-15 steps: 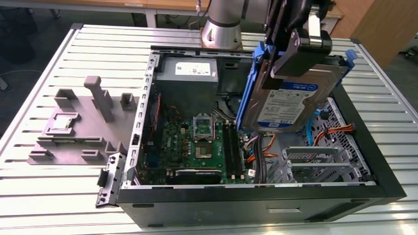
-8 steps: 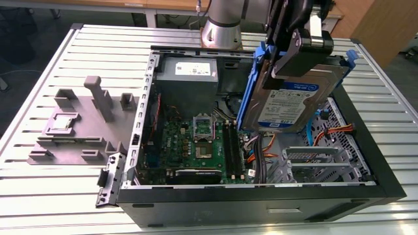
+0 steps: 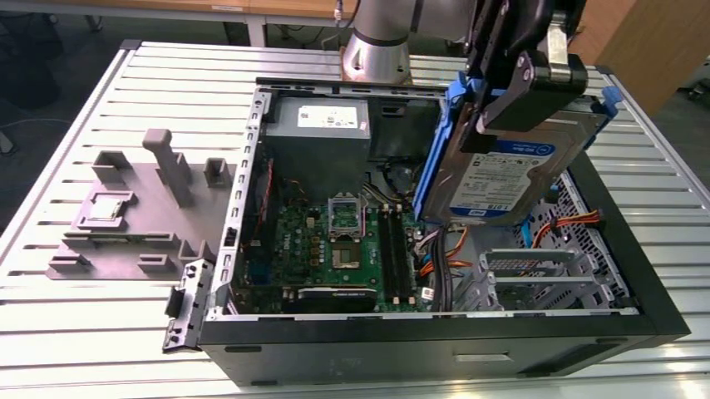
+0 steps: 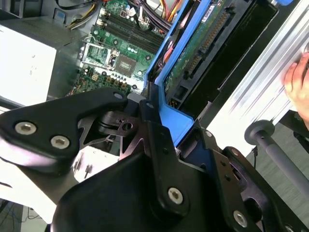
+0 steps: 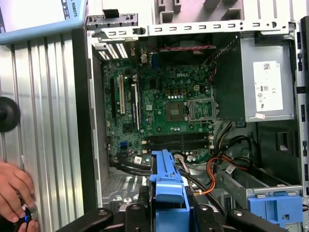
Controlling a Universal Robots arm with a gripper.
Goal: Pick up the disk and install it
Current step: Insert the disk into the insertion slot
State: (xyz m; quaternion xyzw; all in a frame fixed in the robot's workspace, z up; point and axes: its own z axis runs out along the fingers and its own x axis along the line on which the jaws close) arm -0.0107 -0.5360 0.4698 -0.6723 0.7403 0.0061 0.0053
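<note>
In the exterior view my gripper (image 3: 516,87) is shut on the upper edge of the disk (image 3: 505,179), a silver-grey drive with a white-and-blue label in a blue carrier. The disk hangs tilted above the exterior view's right side of the open computer case (image 3: 444,337), over the metal drive cage (image 3: 544,274). The second wrist view shows the blue carrier (image 4: 174,121) clamped between my black fingers (image 4: 154,140), with the computer's green motherboard behind it. In the first wrist view the carrier's edge (image 5: 166,186) pokes out from the gripper above the motherboard (image 5: 164,106).
The power supply (image 3: 316,125) sits at the case's back and orange cables (image 3: 566,223) run beside the cage. A bare blue bracket (image 5: 275,208) sits on the cage. A grey fixture (image 3: 133,216) lies on the slatted table. A person's hand (image 5: 14,191) rests at the table edge.
</note>
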